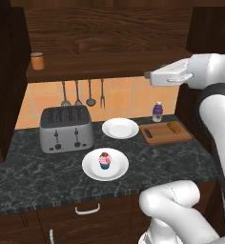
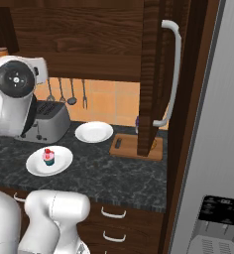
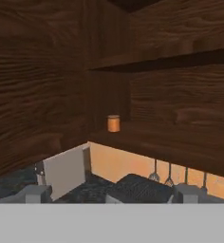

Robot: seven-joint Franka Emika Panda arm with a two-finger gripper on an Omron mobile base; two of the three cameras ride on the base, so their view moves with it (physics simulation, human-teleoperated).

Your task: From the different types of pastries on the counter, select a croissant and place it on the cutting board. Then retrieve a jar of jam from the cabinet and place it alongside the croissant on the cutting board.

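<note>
The orange-brown jar of jam (image 1: 37,61) stands at the left end of the cabinet (image 1: 109,28) shelf, and shows as the jar of jam (image 3: 113,123) in the hand view, far ahead. My gripper (image 1: 148,75) hangs at shelf height, well to the jar's right, pointing left toward it. Its fingertips (image 3: 35,192) stand wide apart, so the gripper (image 3: 111,193) is open and empty. The croissant (image 1: 174,127) lies on the cutting board (image 1: 157,137) at the counter's (image 1: 38,176) right. A pink cupcake (image 1: 105,160) sits on a white plate (image 1: 91,170).
A silver toaster (image 1: 66,128) stands on the left under the shelf. An empty white plate (image 1: 120,127) and a small purple-labelled bottle (image 1: 157,112) sit behind. The open cabinet door (image 2: 153,74) hides part of the cutting board (image 2: 126,147). Utensils (image 1: 77,94) hang on the tiled wall.
</note>
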